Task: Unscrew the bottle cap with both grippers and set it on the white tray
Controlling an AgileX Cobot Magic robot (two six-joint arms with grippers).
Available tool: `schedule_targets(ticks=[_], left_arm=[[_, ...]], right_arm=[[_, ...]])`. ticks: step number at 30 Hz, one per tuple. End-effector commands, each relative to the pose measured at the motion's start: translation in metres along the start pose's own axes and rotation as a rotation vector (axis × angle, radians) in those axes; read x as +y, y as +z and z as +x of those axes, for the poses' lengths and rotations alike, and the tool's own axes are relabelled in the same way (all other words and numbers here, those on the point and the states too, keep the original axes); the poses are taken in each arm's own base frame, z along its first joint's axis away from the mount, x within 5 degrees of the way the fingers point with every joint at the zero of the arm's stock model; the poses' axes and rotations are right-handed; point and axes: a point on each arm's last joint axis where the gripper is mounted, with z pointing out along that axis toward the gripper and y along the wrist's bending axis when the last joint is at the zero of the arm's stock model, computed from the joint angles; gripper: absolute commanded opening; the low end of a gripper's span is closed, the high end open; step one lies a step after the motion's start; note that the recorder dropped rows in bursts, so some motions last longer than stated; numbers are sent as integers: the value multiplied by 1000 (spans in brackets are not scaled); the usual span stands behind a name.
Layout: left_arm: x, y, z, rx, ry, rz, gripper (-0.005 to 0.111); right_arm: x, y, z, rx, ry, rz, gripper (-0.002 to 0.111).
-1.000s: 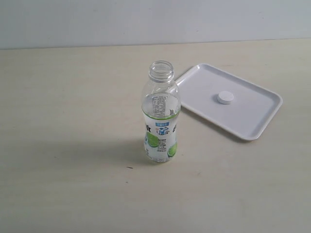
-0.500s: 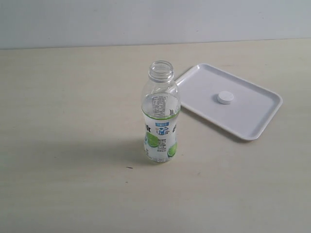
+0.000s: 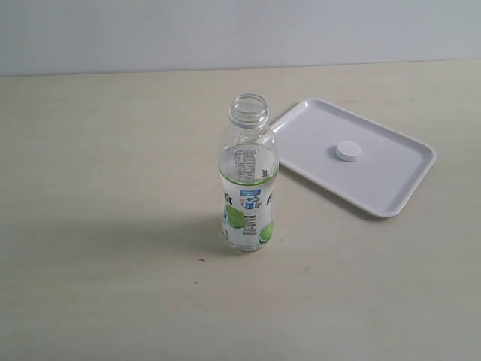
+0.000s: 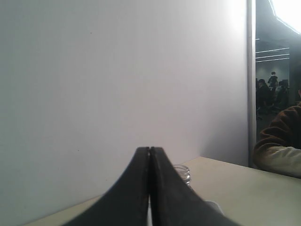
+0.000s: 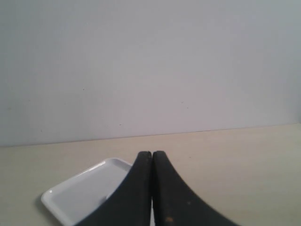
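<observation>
The clear bottle (image 3: 249, 180) with its white, blue and green label stands upright and uncapped at the table's middle. The white bottle cap (image 3: 348, 151) lies flat on the white tray (image 3: 398, 186) to the bottle's right. Neither gripper appears in the exterior view. In the left wrist view my left gripper (image 4: 149, 149) is shut with nothing between its black fingers; the bottle's open neck (image 4: 182, 173) peeks out behind them. My right gripper (image 5: 151, 154) is also shut and empty, with a corner of the white tray (image 5: 75, 195) beyond it.
A pale wall (image 3: 240, 34) rises behind the beige table (image 3: 105, 188). In the left wrist view a person's sleeve (image 4: 280, 150) and a dark room with people show past the wall's edge.
</observation>
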Motion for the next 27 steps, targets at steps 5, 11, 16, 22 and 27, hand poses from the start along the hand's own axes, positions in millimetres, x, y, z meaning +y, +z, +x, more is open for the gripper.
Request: schedule_targets(ticks=[5, 11, 16, 22, 27], left_arm=[[23, -19, 12, 128, -135, -397, 0], [30, -44, 10, 83, -164, -636, 0], [29, -47, 9, 75, -159, -637, 0], [26, -45, 8, 54, -178, -601, 0], [24, -43, 5, 7, -244, -568, 0]], right_arm=[[0, 0, 0, -14, -1, 5, 0], [0, 0, 0, -14, -1, 5, 0], [0, 0, 0, -14, 1, 5, 0], [0, 0, 0, -14, 1, 5, 0], [0, 0, 0, -14, 1, 5, 0]])
